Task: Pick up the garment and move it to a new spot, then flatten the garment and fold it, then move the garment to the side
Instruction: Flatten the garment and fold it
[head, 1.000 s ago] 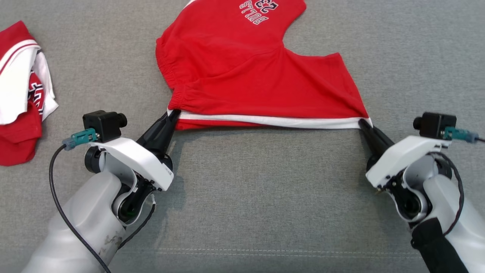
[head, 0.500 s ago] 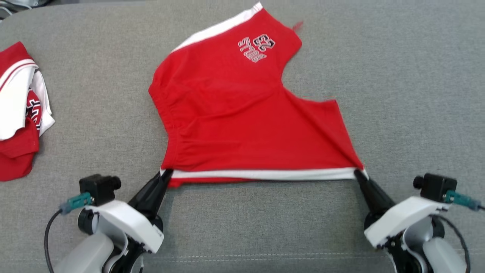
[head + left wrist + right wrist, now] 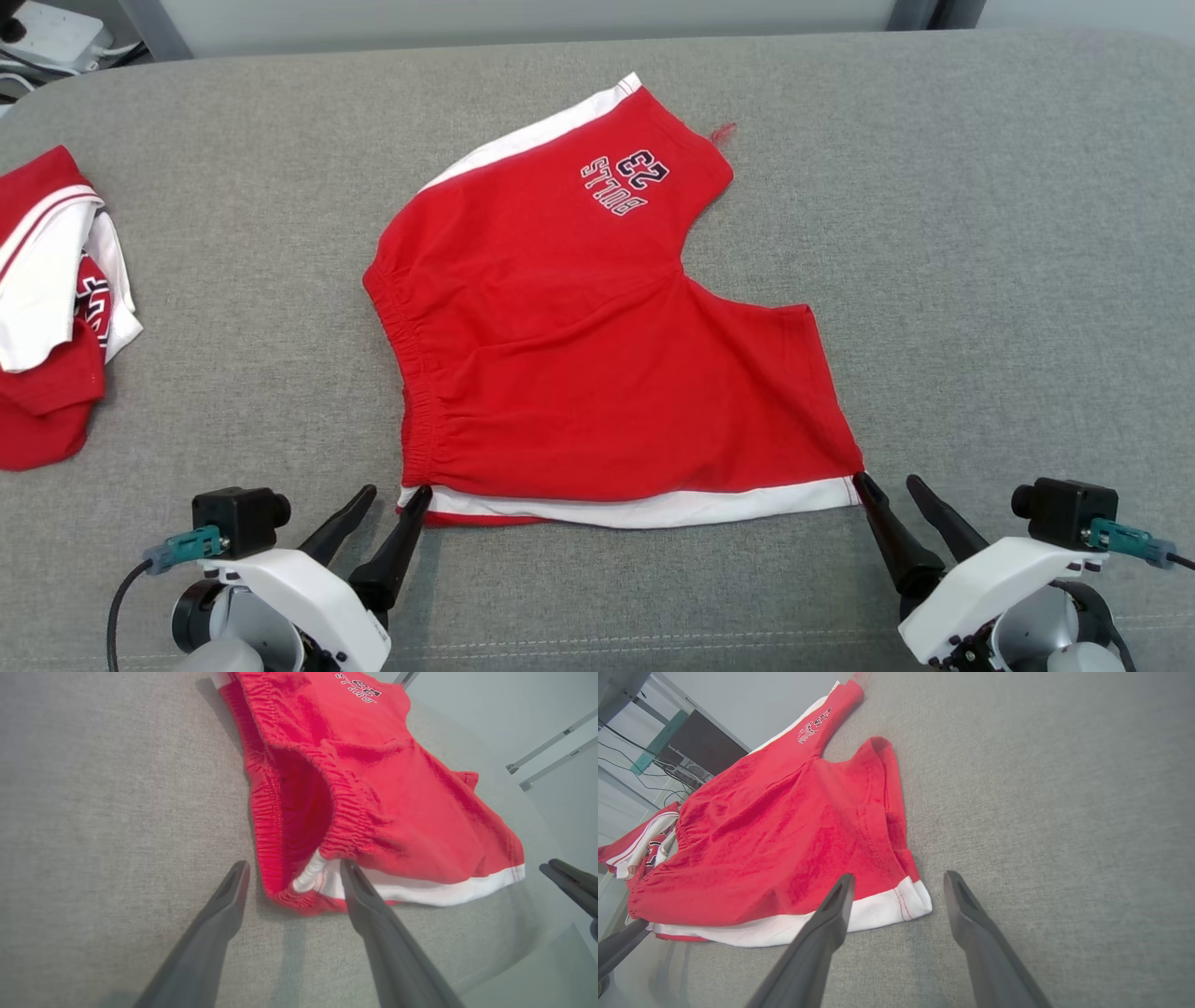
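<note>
Red shorts point(image 3: 597, 364) with a white side stripe and "BULLS 23" print lie spread on the grey surface, also seen as the shorts point(image 3: 373, 788) and the shorts point(image 3: 784, 835) in the wrist views. My left gripper point(image 3: 394, 495) is open at the near left waistband corner, one fingertip point(image 3: 348, 870) touching the white stripe, the corner lying between the jaws. At the near right hem corner my right gripper point(image 3: 889, 483) is open, the cloth's corner just beside its left fingertip point(image 3: 843, 884). Neither grips the fabric.
A second crumpled red and white garment point(image 3: 47, 299) lies at the far left of the grey cushion point(image 3: 980, 233). Beyond the back edge are a white power strip point(image 3: 42, 28) and cables. A seam runs along the cushion's front edge.
Both grippers have opened and let go of the near edge of the shorts, which now lie slack on the surface. The head camera has tilted up, shifting the whole scene down the view.
</note>
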